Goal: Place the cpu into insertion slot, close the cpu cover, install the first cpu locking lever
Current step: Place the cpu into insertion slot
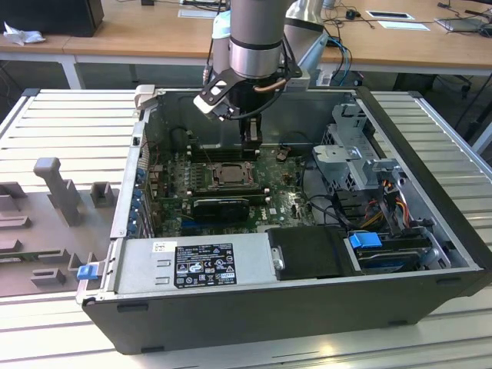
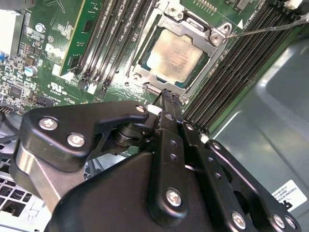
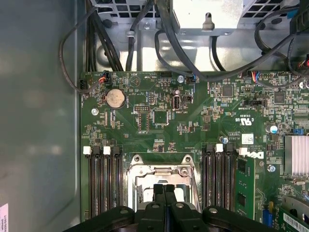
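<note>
Your end effector (image 2: 168, 95) hangs inside the open computer case (image 1: 430, 292) on the bench (image 1: 69, 123). Its fingers are pressed together with nothing between them, and the tips hang near the far right corner of the insertion slot (image 2: 137, 76). You can see the cpu (image 2: 175, 57) lying flat in that slot, framed by the cpu cover (image 2: 192, 24). A thin metal locking lever (image 2: 270, 30) runs from the socket's corner out over the memory slots (image 2: 120, 38).
</note>
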